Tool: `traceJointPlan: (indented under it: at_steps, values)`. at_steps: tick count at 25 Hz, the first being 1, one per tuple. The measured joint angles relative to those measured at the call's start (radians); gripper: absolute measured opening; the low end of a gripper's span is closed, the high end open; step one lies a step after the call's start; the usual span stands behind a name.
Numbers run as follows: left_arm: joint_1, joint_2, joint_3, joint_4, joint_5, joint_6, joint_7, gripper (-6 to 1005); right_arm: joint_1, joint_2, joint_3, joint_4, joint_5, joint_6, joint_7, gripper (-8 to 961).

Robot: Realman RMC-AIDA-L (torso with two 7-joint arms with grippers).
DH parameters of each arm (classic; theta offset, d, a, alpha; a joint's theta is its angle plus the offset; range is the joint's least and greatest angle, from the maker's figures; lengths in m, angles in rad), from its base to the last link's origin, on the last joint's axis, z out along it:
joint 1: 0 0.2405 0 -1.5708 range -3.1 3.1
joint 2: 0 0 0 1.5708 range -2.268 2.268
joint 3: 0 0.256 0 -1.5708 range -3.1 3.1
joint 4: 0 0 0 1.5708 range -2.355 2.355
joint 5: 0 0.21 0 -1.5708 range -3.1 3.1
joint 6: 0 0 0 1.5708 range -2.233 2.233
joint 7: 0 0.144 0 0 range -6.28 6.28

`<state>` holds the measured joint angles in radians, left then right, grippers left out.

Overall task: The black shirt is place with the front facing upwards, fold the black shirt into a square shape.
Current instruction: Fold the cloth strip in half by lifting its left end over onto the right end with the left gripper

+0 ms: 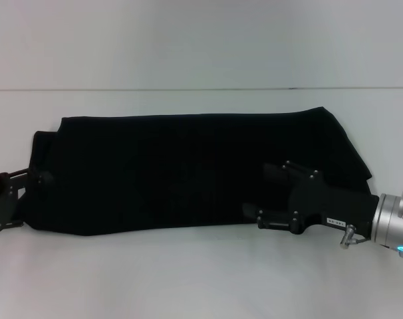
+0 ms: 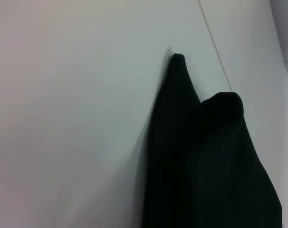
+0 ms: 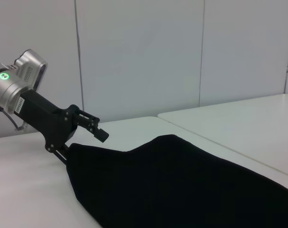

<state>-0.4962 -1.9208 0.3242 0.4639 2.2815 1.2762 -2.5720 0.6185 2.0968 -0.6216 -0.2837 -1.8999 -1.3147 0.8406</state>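
Reaching in from the right: right gripper, lying over the near right part of the black shirt, wide open. Clutching the shirt's left edge: left gripper, one finger showing above the cloth. Lying as a long folded band across the white table.

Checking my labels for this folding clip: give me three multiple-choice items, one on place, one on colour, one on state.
1. The right claw is: A over the shirt's right part; B raised overhead; C at the shirt's left end.
2. The shirt is: A white; B black; C red.
3. The shirt: A hangs in air; B is balled up; C lies as a long flat band.
Key: 1A, the head view shows it over the cloth there; 2B, dark against the white table; 3C, it stretches flat across the table.
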Motion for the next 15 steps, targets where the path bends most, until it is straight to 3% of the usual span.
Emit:
traceJointPlan:
  at_steps: [13, 15]
  values:
    - [-0.017, -0.008, 0.068, 0.029, 0.000, -0.021, 0.036, 615, 0.003, -0.002, -0.010, 0.000, -0.005, -0.002, 0.000, 946]
    - [-0.014, -0.009, 0.066, 0.030, -0.002, -0.024, 0.040, 537, 0.003, -0.002, -0.010, 0.000, -0.005, -0.003, 0.000, 946]
